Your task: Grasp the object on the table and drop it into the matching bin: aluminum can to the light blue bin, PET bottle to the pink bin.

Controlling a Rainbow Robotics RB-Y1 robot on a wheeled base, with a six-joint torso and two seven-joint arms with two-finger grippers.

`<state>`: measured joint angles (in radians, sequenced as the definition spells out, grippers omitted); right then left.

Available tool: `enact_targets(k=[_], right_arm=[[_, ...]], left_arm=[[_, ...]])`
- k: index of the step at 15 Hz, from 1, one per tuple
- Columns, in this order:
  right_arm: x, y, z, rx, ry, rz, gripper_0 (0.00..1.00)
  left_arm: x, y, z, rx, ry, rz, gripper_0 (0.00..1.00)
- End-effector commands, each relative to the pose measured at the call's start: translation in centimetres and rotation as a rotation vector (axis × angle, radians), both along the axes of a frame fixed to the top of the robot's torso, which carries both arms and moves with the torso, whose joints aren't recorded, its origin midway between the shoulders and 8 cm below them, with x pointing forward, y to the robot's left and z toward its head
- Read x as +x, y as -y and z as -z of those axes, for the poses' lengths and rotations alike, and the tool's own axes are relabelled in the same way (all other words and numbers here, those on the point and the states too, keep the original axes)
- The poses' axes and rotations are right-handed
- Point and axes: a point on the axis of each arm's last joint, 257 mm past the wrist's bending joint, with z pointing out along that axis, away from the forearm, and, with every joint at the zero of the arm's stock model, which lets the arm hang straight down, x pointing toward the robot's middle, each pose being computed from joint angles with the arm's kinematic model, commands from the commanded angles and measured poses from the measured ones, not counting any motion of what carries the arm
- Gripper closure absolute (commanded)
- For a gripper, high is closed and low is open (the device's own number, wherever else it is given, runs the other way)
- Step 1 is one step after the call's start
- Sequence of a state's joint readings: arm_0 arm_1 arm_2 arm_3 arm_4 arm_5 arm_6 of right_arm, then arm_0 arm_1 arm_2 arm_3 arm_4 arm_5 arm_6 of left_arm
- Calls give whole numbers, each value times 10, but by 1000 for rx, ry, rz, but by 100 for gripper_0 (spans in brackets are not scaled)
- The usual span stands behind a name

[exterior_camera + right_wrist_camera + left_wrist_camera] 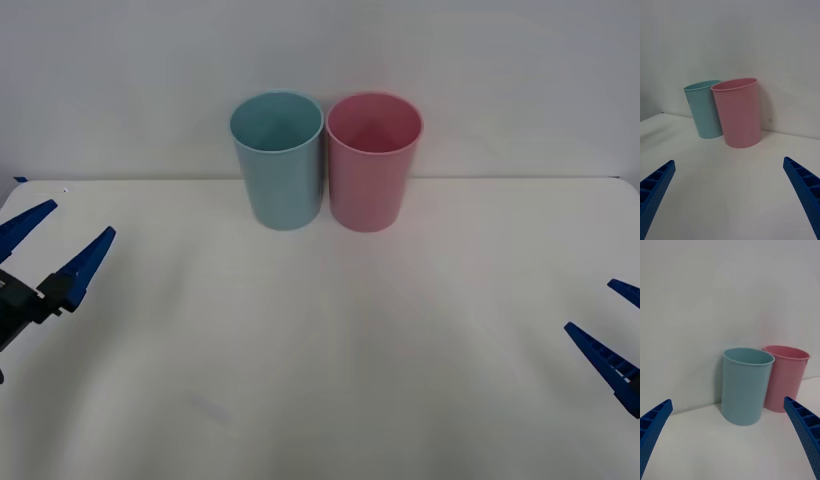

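Blue-fingered left gripper and right gripper are hanging wide open, empty.

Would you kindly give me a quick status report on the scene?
Left end effector open, raised at table's left edge. Right end effector open at right edge. Light blue bin and pink bin upright, side by side.

Light blue bin and pink bin: smooth matt plastic; table under them: plain matt white; gripper fingers: ribbed blue plastic.
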<state>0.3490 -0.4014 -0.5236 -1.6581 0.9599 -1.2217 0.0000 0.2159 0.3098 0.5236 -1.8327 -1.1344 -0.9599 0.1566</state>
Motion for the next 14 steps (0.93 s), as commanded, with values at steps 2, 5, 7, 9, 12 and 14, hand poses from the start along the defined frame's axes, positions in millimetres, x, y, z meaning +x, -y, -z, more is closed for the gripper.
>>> enact_targets(k=[2, 5, 7, 9, 12, 14], right_arm=[[0, 0, 0, 0, 0, 0, 0], [0, 0, 0, 0, 0, 0, 0], [0, 0, 0, 0, 0, 0, 0], [0, 0, 0, 0, 0, 0, 0], [0, 0, 0, 0, 0, 0, 0], [0, 0, 0, 0, 0, 0, 0]], left_arm=[[-38, -24, 25, 88, -32, -22, 0], [-61, -38, 41, 134, -68, -37, 0], [-74, -46, 51, 179, -80, -49, 0], [-82, -49, 54, 174, -93, -48, 0], [-93, -50, 58, 159, -104, -49, 0], [-98, -48, 60, 142, -114, -42, 0]])
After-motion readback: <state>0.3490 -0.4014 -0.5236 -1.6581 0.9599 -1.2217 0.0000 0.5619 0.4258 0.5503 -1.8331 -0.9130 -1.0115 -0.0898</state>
